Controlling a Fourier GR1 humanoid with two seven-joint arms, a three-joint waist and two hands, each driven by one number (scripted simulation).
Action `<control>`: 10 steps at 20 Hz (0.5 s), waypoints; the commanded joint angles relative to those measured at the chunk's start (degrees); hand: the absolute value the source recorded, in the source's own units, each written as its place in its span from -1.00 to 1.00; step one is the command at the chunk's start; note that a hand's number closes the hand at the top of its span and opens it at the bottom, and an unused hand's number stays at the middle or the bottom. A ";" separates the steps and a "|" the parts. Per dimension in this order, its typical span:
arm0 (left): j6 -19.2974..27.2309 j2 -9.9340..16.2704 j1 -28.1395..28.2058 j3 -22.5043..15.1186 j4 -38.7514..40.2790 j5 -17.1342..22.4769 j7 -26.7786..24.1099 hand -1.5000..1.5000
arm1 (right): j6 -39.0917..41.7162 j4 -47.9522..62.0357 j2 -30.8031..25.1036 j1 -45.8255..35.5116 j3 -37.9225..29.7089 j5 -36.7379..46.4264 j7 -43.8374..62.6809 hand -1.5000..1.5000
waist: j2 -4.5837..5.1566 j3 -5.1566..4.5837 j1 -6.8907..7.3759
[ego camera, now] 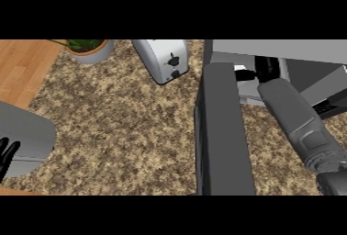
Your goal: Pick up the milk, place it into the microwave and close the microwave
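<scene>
Head view, catalogued left to right. Left hand: black, at the left edge, fingers straight and pointing up, holding nothing, resting beside a grey object. Speckled brown granite counter: a strip of light wooden surface showed at the far left. Potted green plant in a pale round pot: at the top, near the wood. White two-slot toaster: lying at an angle just right of the plant. Dark grey microwave door: swung open, edge-on, running from mid-picture to the lower edge. Grey microwave body: at upper right, its opening facing the door. Right hand: black, reached inside the opening past a small white patch, possibly the milk, though this could not be confirmed; whether the fingers were curled or spread could not be told. The milk's place was therefore uncertain, likely within the cavity.

Risk, as judged: the right forearm lay between door and opening, so closing early would strike it; a carton let go tilted could topple.
</scene>
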 commanded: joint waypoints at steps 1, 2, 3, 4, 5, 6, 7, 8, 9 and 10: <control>-1.56 -0.37 -1.47 -3.10 0.54 -1.01 -0.31 -1.00 | 5.98 -0.63 1.03 1.28 -2.96 -3.20 -3.51 -1.00 | -0.23 0.01 -1.13; -2.36 0.36 0.09 -1.34 0.91 -0.51 -1.09 -1.00 | 7.80 -1.16 0.73 1.56 -4.23 -4.55 -4.53 -1.00 | -0.84 -0.06 -1.21; -2.28 -0.89 -0.66 -3.90 1.29 -1.58 -0.67 -1.00 | 9.61 -0.74 -0.15 2.78 -4.63 -4.95 -5.50 -1.00 | -0.50 -0.02 -1.68; -2.27 0.73 -1.77 -2.62 -0.34 -0.54 -0.17 -1.00 | 10.87 -0.65 0.87 1.82 -4.97 -5.37 -5.09 -1.00 | -0.80 -0.03 -1.46; -1.35 -0.96 -2.08 -4.28 0.37 -1.80 0.02 -1.00 | 12.78 -1.05 0.28 4.72 -5.57 -6.04 -8.76 -1.00 | -0.77 0.00 -2.36; -1.88 -0.81 -2.59 -4.56 2.04 -1.78 -0.14 -1.00 | 12.46 -0.80 1.34 2.53 -6.03 -6.47 -6.69 -1.00 | -0.78 -0.08 -1.95; -2.18 -1.49 -1.23 -5.83 0.69 -2.00 0.41 -1.00 | 15.56 -0.71 0.38 4.96 -7.34 -7.89 -8.75 -1.00 | -0.90 -0.02 -2.23; -1.84 -1.05 -2.77 -5.50 1.10 -2.39 0.26 -1.00 | 18.07 -0.36 0.48 4.88 -7.31 -8.00 -8.52 -1.00 | -1.38 -0.10 -3.06; -0.93 -2.00 -4.28 -6.80 2.26 -3.07 0.76 -1.00 | 17.13 -0.70 1.58 5.90 -8.01 -8.65 -10.18 -1.00 | -1.15 -0.08 -3.18; -2.21 -1.26 -2.50 -6.53 0.56 -1.42 1.33 -1.00 | 16.82 -0.05 2.77 6.06 -8.38 -9.04 -9.06 -1.00 | -1.59 -0.12 -2.91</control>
